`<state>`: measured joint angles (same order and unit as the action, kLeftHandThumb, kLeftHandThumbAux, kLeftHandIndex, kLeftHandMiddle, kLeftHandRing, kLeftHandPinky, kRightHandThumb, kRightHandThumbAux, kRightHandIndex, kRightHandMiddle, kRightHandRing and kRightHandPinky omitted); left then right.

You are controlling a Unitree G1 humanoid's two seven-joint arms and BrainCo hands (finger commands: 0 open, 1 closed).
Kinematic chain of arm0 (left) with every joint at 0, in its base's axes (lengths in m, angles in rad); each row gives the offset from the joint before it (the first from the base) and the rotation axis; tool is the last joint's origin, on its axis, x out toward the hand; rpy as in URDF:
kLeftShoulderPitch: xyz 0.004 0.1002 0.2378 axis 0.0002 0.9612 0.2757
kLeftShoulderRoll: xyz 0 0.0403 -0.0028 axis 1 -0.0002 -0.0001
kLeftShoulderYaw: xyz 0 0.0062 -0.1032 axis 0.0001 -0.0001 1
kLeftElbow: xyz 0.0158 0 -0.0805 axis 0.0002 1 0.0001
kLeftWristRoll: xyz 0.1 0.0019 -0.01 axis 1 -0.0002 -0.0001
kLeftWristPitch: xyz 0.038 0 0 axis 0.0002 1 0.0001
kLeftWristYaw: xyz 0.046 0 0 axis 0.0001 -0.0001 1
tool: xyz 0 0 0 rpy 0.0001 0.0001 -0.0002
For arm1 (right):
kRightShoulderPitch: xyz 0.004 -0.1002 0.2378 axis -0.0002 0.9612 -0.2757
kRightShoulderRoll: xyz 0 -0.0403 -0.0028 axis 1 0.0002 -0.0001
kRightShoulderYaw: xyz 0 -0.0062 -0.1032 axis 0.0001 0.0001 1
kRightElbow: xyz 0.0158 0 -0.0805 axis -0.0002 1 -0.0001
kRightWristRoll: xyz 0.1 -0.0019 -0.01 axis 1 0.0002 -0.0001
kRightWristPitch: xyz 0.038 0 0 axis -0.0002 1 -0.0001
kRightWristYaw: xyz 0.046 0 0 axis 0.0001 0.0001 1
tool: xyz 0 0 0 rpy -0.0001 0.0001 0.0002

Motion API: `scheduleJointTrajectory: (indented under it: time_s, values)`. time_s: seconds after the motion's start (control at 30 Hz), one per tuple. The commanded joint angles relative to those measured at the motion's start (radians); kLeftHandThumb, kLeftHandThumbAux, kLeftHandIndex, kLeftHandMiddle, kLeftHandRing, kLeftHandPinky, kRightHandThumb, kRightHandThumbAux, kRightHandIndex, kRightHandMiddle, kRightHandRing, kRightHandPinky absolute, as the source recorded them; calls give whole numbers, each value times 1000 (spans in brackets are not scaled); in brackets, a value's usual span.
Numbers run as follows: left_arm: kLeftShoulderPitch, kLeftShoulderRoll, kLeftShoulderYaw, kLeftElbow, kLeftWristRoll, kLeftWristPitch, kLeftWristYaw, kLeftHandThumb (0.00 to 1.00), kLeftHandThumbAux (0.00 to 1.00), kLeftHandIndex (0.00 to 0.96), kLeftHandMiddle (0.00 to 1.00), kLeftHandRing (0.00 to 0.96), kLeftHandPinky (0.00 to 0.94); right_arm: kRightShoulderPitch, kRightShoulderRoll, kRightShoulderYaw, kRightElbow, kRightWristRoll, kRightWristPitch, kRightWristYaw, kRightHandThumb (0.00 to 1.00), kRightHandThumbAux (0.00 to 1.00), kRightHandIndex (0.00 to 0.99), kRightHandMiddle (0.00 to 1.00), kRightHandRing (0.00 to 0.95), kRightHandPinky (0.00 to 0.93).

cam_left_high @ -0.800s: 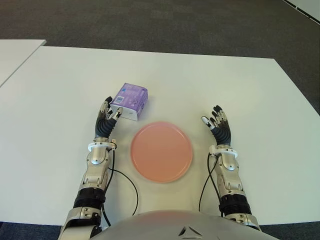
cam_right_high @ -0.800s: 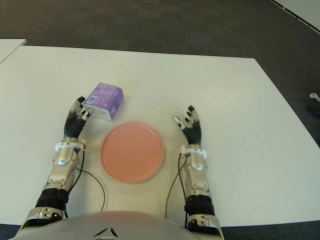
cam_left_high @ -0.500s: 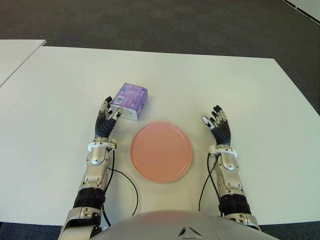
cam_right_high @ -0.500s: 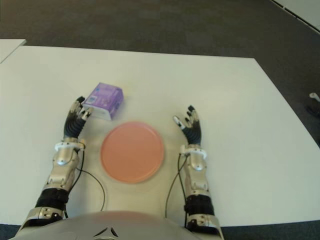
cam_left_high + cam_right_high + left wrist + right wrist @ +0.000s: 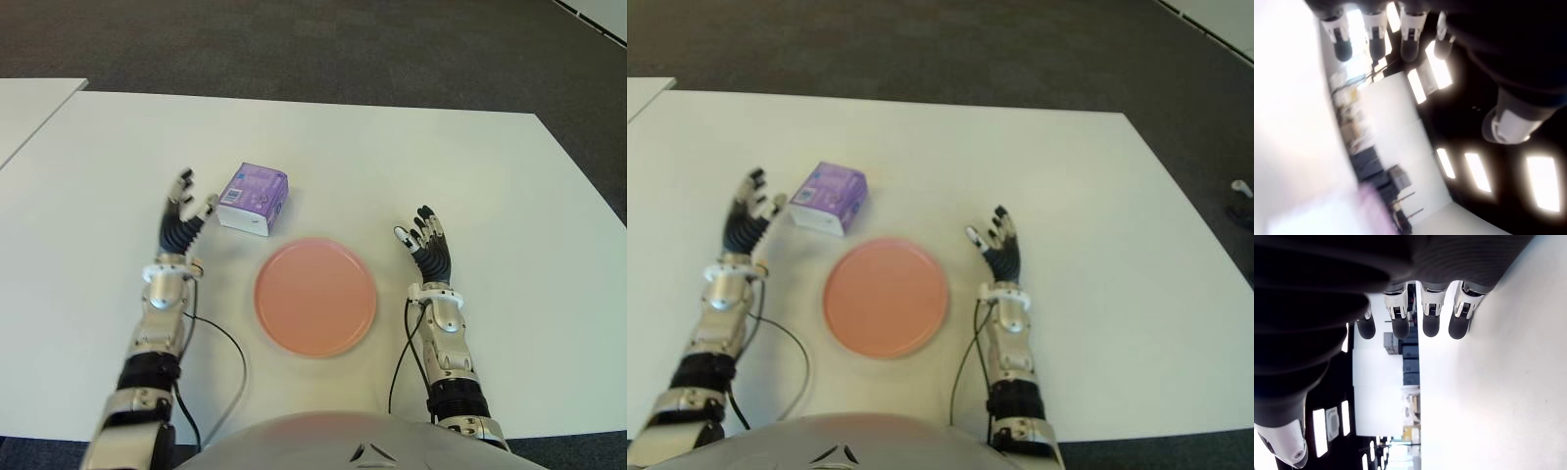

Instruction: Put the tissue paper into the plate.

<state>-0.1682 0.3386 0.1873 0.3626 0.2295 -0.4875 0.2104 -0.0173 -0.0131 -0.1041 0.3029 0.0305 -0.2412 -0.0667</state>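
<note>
I use the pink plate [image 5: 315, 297] as my landmark. It sits flat on the white table [image 5: 470, 176], right in front of me. The tissue pack [image 5: 253, 198] is purple with a white end. It lies on the table just past the plate, on the far side and a bit toward my left. It is not on the plate, and there is a small gap between them. My left hand [image 5: 182, 217] is to the left of the plate, up near the tissue pack. It is close to the pack's white end but not touching it. My fingers [image 5: 1411, 29] on that hand are straight and spread, and they hold nothing. My right hand [image 5: 427, 245] is to the right of the plate, with some bare table between them. Its fingers [image 5: 1431, 316] are straight and loose too, and that hand is empty as well. Thin black wires run along both of my arms toward my body. Beyond the far edge of the table is dark grey carpet [image 5: 294, 39].
</note>
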Motion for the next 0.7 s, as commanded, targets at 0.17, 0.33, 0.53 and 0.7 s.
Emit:
scheduleJointTrajectory:
  time_s: [0.17, 0.33, 0.53, 0.7]
  values:
    - [-82, 145, -36, 41, 181, -98, 79, 82, 486, 0, 0, 0, 0, 19, 15, 6, 78, 0, 35, 0, 110, 645, 0, 0, 0, 26]
    - [-201, 228, -80, 163, 332, -123, 217, 123, 491, 0, 0, 0, 0, 11, 16, 9, 91, 0, 26, 2, 111, 647, 0, 0, 0, 25]
    - [-251, 269, -137, 246, 431, -126, 350, 161, 492, 0, 0, 0, 0, 4, 15, 9, 106, 4, 15, 9, 117, 650, 0, 0, 0, 25]
    - [-310, 304, -208, 330, 495, -116, 413, 143, 474, 0, 0, 0, 0, -3, 15, 8, 123, 9, 2, 17, 118, 658, 0, 0, 0, 23]
